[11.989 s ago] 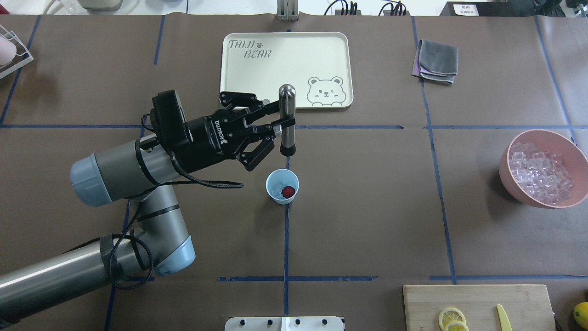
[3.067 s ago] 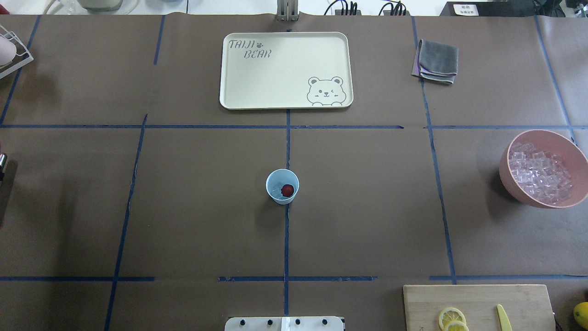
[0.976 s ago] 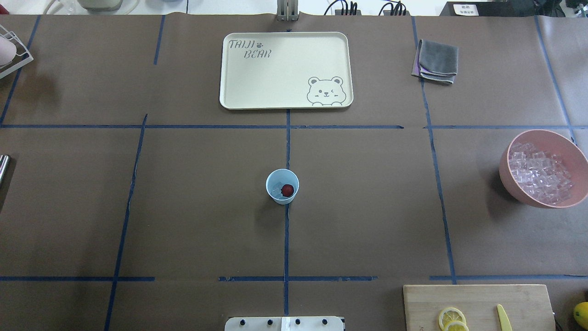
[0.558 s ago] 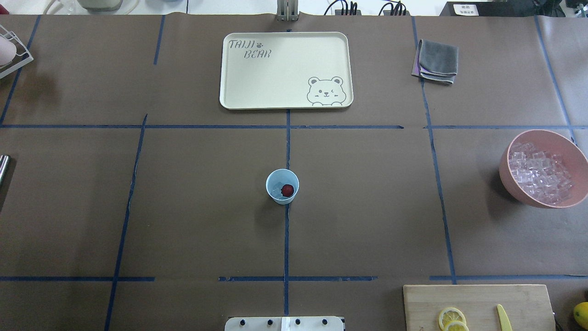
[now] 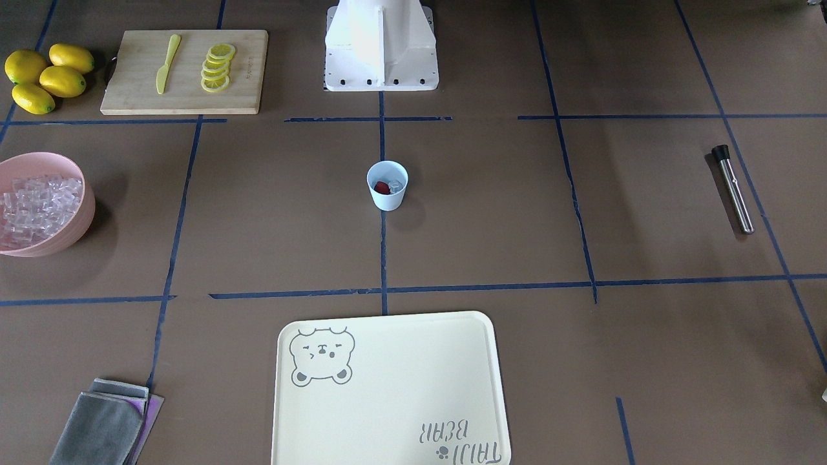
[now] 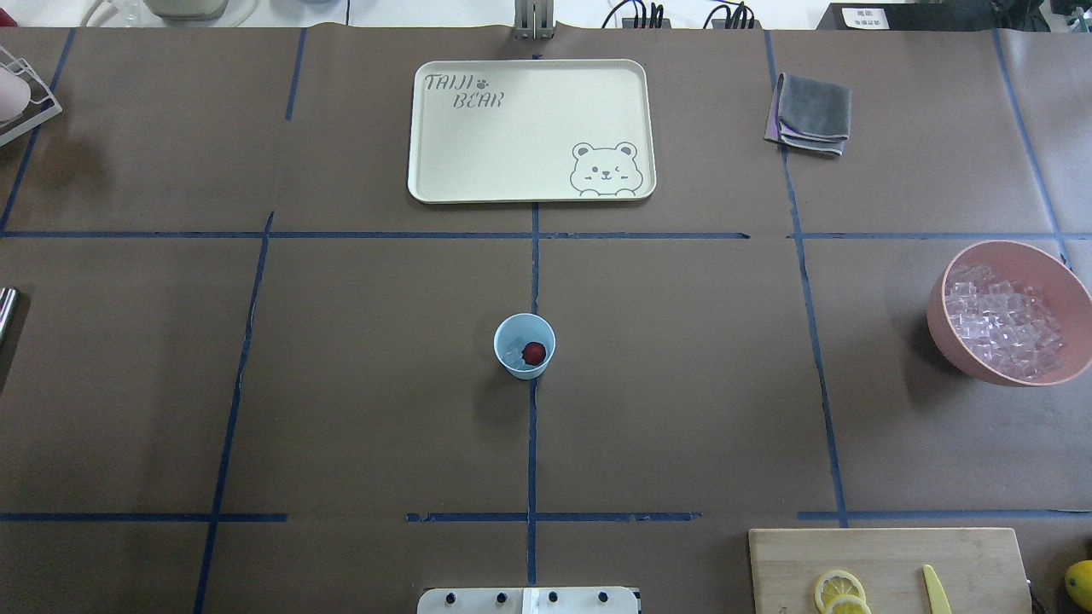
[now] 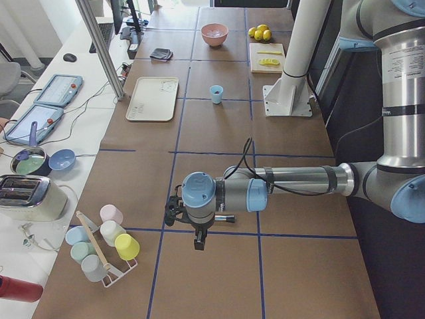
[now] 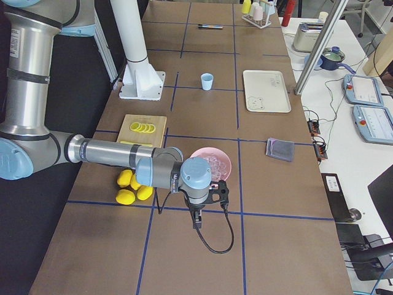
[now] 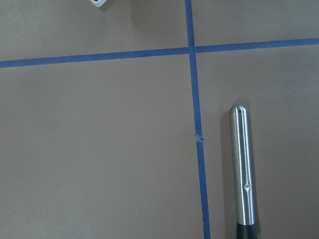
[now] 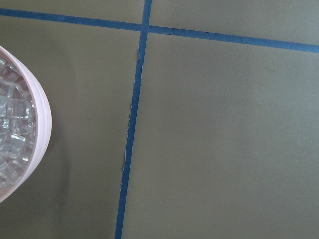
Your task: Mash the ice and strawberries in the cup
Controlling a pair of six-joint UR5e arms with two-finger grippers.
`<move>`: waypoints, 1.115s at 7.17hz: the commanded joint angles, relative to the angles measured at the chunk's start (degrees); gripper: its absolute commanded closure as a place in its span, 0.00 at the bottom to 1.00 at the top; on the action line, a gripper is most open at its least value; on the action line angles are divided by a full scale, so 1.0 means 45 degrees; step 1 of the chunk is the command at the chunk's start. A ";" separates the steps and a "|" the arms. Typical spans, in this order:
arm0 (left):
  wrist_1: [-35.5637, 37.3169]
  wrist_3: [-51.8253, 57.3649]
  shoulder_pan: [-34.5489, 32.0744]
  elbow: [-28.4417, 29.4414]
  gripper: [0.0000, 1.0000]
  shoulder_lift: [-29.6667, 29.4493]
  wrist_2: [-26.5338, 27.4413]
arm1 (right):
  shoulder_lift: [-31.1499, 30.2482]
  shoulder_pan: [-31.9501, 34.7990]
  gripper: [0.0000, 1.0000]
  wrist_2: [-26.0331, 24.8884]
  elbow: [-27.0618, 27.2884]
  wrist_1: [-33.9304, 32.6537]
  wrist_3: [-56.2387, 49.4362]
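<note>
cup [image 6: 524,368]: ice [image 6: 512,350] and strawberry [image 6: 534,352] inside, well apart from both pincers
left pincer [image 7: 174,212]: cannot tell how wide
right pincer [image 8: 218,190]: cannot tell how wide

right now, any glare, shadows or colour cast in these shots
Left wrist view: sharp, with a bright glare stripe down the brushed steel rod. Right wrist view: the brown table cover reads olive green, and the pink bowl of clear cubes looks washed pale. Overhead view: the small pale blue cup throws a soft shadow toward the bottom left.

Brown table [image 6: 384,384] gridded with blue tape [image 6: 531,443], white side bench [image 7: 50,66], aluminium post [image 7: 99,46]
</note>
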 commanded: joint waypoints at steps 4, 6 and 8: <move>0.0001 0.0001 0.0000 -0.0066 0.00 0.0029 0.0001 | -0.0002 0.0000 0.00 0.0000 0.0012 0.0000 0.0009; 0.0001 0.0001 0.0000 -0.0105 0.00 0.0029 0.0001 | -0.0002 0.0000 0.00 0.0000 0.0012 0.0000 0.0009; 0.0001 0.0001 0.0000 -0.0144 0.00 0.0029 0.0001 | -0.0002 0.0000 0.00 0.0000 0.0012 0.0000 -0.0010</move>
